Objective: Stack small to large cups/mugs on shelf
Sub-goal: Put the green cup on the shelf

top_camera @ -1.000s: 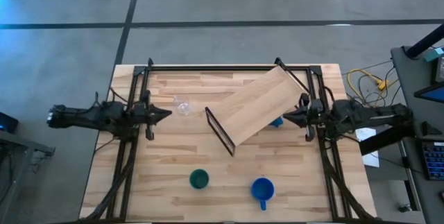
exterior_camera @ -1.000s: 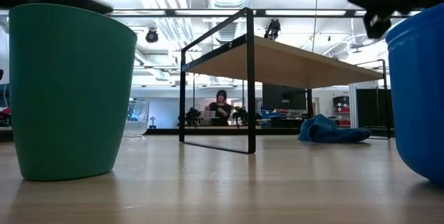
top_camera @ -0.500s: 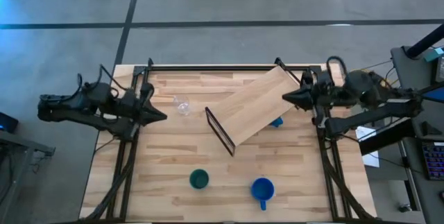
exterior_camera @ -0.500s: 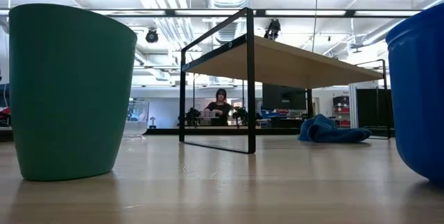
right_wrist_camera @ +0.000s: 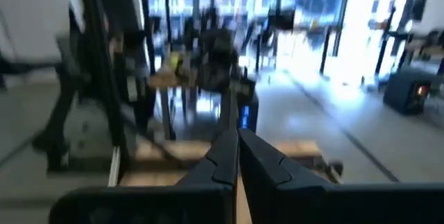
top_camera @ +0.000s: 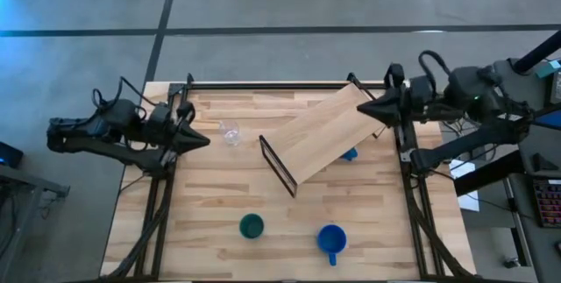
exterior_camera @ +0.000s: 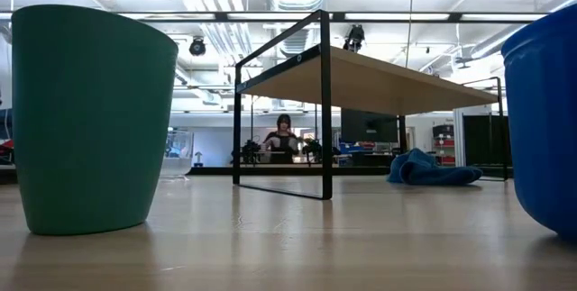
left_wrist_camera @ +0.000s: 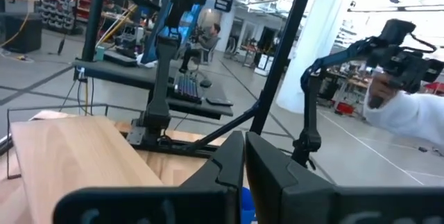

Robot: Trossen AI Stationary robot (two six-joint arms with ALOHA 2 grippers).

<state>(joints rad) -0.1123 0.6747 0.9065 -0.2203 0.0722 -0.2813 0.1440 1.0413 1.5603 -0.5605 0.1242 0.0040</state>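
Note:
The small clear glass cup [top_camera: 230,133] stands on its base on the table's left half, just right of my left gripper [top_camera: 208,140], which hovers shut and empty. The dark green cup [top_camera: 252,226] [exterior_camera: 90,120] and the blue mug [top_camera: 331,239] [exterior_camera: 544,120] stand upright near the near edge. The shelf [top_camera: 320,134] [exterior_camera: 370,77], a light plank on black wire legs, stands slantwise mid-table. My right gripper [top_camera: 359,103] hangs shut over the shelf's far right corner. Both wrist views show the fingers closed: left gripper [left_wrist_camera: 244,161], right gripper [right_wrist_camera: 238,154].
A blue cloth [top_camera: 350,153] [exterior_camera: 433,168] lies on the table under the shelf's right end. Black frame rails [top_camera: 289,85] run along the table's far edge and sides. Bare wood [top_camera: 210,191] lies between the glass and the green cup. A person [exterior_camera: 283,138] shows far behind.
Both grippers have risen and gone out of the low view's top. The right gripper has also shifted toward the table's far edge, from beside the shelf's right end to its far corner. The left arm has lifted and bent. Cups and shelf have stayed put.

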